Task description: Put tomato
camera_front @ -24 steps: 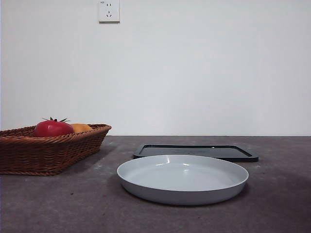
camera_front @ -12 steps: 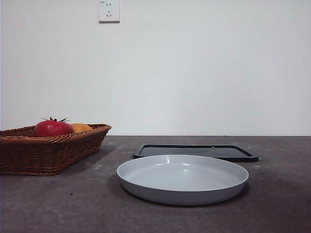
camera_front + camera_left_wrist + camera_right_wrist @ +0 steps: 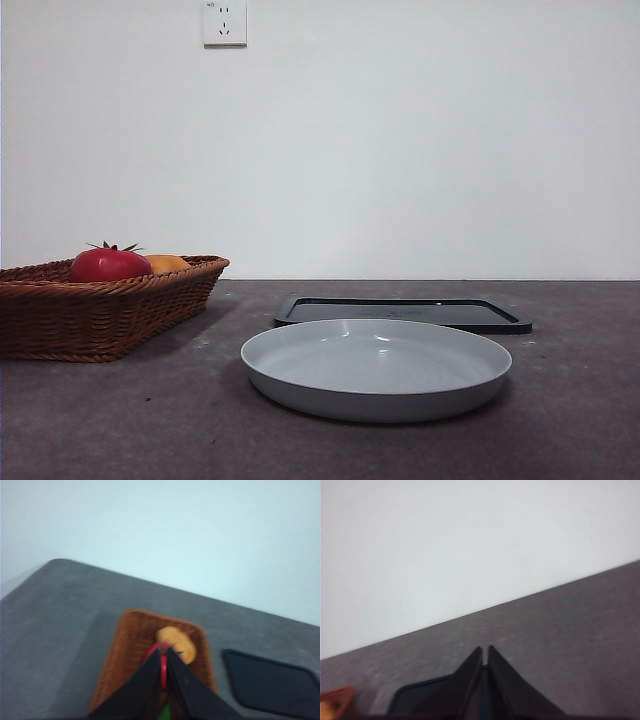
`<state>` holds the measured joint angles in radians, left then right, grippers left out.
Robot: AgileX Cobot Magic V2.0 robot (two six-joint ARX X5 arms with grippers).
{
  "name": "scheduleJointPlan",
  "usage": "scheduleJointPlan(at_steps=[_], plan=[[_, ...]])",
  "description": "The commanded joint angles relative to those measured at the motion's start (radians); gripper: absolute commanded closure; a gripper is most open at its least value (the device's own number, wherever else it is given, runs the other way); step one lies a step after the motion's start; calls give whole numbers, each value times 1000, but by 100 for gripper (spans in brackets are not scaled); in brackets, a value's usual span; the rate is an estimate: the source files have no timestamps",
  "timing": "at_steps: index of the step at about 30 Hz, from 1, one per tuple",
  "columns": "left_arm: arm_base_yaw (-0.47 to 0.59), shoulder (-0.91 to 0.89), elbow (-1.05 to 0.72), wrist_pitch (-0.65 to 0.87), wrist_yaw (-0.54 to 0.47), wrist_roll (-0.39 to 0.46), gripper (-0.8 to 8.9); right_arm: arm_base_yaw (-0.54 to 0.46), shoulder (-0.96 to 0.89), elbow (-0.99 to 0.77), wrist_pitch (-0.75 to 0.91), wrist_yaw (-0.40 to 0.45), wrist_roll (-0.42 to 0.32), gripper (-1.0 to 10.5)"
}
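High up, short of the basket [image 3: 127, 665], the left gripper [image 3: 164, 652] hangs, jaws pressed together; tomato [image 3: 109, 264] sits in the basket beside an orange fruit [image 3: 166, 263]; right gripper [image 3: 485, 650] likewise closed short of the tray [image 3: 420, 697].

A glossy red tomato [image 3: 108, 265] with a dark green stem and an orange-yellow fruit [image 3: 166, 263] sit in a brown woven basket [image 3: 100, 310]. The plate [image 3: 376, 369] is pale grey, the tray [image 3: 403, 313] black, the counter [image 3: 120, 420] dark mottled grey, the wall [image 3: 420, 140] white.

A wicker basket [image 3: 100, 310] holding an orange fruit [image 3: 166, 263], a grey plate [image 3: 376, 368] before a black tray [image 3: 403, 312].
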<state>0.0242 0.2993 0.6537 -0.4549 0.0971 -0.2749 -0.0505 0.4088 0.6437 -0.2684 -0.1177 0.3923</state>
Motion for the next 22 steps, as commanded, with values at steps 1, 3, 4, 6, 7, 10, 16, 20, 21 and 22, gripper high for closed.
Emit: scheduleJointPlan(at_steps=[1, 3, 4, 6, 7, 10, 16, 20, 21, 22], plan=[[2, 65, 113, -38, 45, 21, 798, 3, 92, 127, -52, -74, -24, 938], [2, 115, 183, -71, 79, 34, 798, 3, 152, 203, -103, -126, -54, 938], [2, 137, 213, -86, 92, 38, 798, 3, 179, 238, -132, -148, -69, 938], [2, 192, 280, -123, 132, 54, 798, 3, 233, 310, -203, -188, -96, 938], [2, 220, 314, -141, 161, 61, 798, 3, 259, 345, -240, -207, -103, 938], [2, 302, 400, -184, 244, 69, 798, 6, 323, 421, -323, -266, -132, 938], [0, 457, 537, -238, 470, 87, 798, 45, 423, 504, -416, -424, -208, 938], [-2, 547, 573, -242, 640, 99, 798, 97, 462, 504, -426, -470, -218, 938], [-4, 568, 575, -243, 673, 99, 798, 115, 474, 504, -430, -470, -224, 938], [-9, 590, 575, -245, 705, 103, 798, 135, 486, 504, -437, -470, -225, 938]])
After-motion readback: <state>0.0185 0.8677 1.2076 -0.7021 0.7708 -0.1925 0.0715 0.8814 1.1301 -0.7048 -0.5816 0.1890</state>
